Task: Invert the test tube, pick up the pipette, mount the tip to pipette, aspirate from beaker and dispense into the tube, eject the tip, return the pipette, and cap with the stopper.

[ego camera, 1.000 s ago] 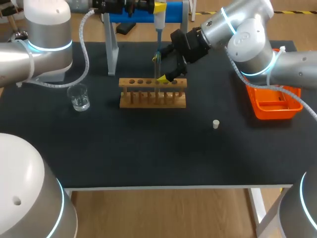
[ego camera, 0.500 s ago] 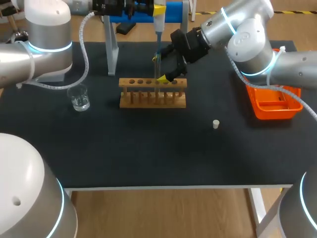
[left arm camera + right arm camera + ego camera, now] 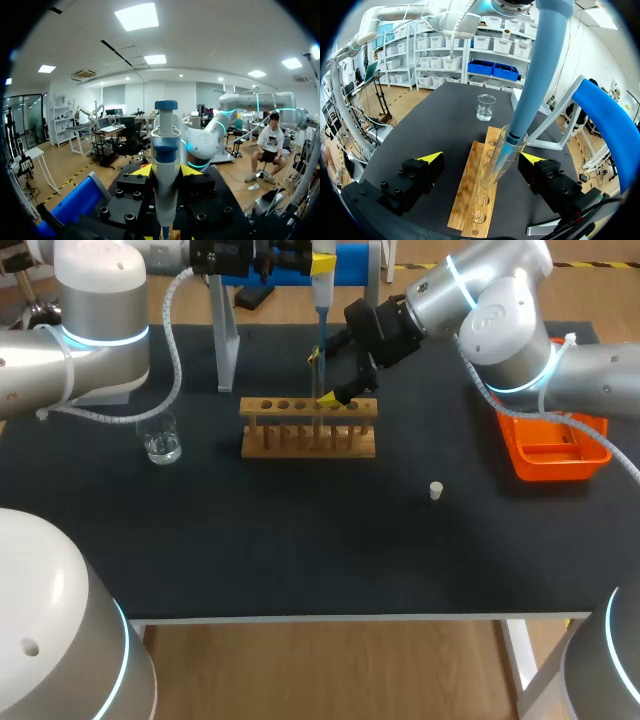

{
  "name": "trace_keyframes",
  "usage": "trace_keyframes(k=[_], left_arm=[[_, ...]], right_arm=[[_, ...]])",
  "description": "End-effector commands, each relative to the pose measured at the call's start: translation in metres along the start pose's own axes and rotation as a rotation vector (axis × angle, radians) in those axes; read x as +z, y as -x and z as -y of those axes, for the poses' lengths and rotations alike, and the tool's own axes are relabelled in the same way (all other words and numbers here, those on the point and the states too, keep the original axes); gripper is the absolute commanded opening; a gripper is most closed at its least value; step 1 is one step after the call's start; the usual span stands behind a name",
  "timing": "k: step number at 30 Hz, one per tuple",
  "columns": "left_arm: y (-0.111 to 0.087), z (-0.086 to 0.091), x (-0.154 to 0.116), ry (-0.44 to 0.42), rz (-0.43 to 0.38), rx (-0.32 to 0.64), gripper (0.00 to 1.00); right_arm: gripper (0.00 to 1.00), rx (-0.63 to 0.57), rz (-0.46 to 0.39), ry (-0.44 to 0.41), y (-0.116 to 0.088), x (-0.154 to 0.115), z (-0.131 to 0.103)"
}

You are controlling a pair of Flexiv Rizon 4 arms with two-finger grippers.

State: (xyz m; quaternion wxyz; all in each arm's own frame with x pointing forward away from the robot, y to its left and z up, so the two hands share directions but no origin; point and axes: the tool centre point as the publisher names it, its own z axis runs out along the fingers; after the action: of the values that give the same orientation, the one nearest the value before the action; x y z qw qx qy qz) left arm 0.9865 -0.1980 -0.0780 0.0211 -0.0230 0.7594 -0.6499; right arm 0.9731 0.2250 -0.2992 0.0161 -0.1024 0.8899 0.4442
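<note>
While the left gripper clamps the pipette upright, its blue tip enters the test tube standing in the wooden rack, far middle of the tabletop. The right gripper is wide open, straddling the tube without touching it.

A black counter carries a wooden rack toward its back middle, a row of round holes along the top rail; behind the rack stands a grey stand with a blue bar across its top; an orange tray sits well apart, seemingly at the counter's right edge.
</note>
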Motion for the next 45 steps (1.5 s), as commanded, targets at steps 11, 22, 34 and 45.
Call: trace_keyframes(k=[11,22,34,45], left_arm=[[0.0009,-0.0037,-0.0039,-0.012,0.008,0.008,0.0],[0.001,-0.0045,-0.0059,-0.013,0.022,0.006,0.0],[0.0011,-0.0046,-0.0061,-0.007,0.029,0.006,0.0],[0.0011,-0.0046,-0.0061,-0.007,0.029,0.006,0.0]], right_arm=[[1.0,0.0,-0.001,0.0,0.0003,-0.0006,0.0002],[1.0,0.0,-0.001,0.0,0.0003,-0.0006,0.0002],[1.0,0.0,-0.001,0.0,0.0003,-0.0006,0.0002],[1.0,0.0,-0.001,0.0,0.0003,-0.0006,0.0002]])
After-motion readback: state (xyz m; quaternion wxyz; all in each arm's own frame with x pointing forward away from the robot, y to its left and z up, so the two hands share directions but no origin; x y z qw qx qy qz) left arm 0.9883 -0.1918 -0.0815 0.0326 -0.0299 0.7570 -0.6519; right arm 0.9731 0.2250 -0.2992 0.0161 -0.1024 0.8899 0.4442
